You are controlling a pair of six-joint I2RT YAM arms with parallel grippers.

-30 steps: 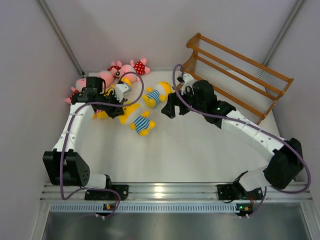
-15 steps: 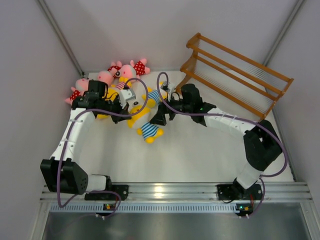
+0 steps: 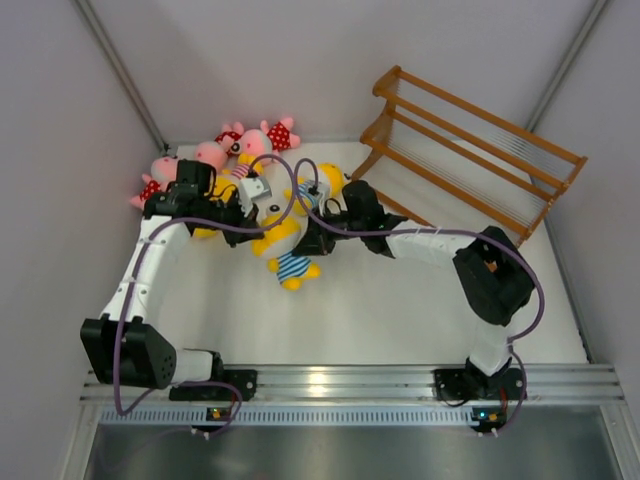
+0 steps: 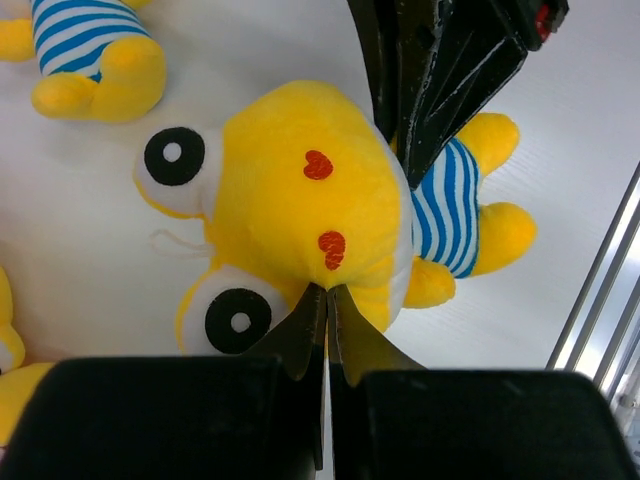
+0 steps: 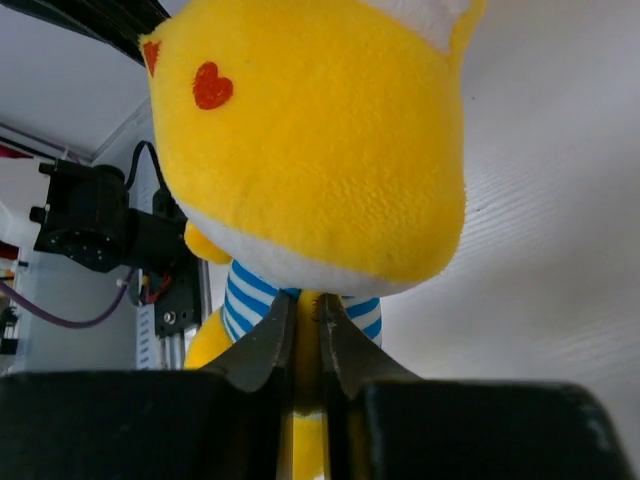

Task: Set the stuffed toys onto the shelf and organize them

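Note:
A yellow stuffed toy (image 3: pixel 283 243) in a blue-and-white striped shirt sits between my two grippers at the middle left of the table. My left gripper (image 3: pixel 262 216) is shut on the edge of its head (image 4: pixel 300 200), the tips (image 4: pixel 327 292) pinching the plush. From the other side, my right gripper (image 3: pixel 313 238) is shut on a yellow limb under the same toy's head (image 5: pixel 320 150), at its tips (image 5: pixel 308 322). The brown wooden shelf (image 3: pixel 470 150) stands at the back right, with no toy on it.
Three pink toys (image 3: pixel 270 135), (image 3: pixel 213 153), (image 3: pixel 158 172) in red dotted outfits lie at the back left by the wall. Another yellow toy (image 3: pixel 327 180) lies behind my right arm, and one more (image 4: pixel 90 50) beside my left arm.
My right arm swung left from near the shelf to the yellow toy, and its jaws went from open to shut on it. The left gripper stayed shut and moved a little to the right with the toy.

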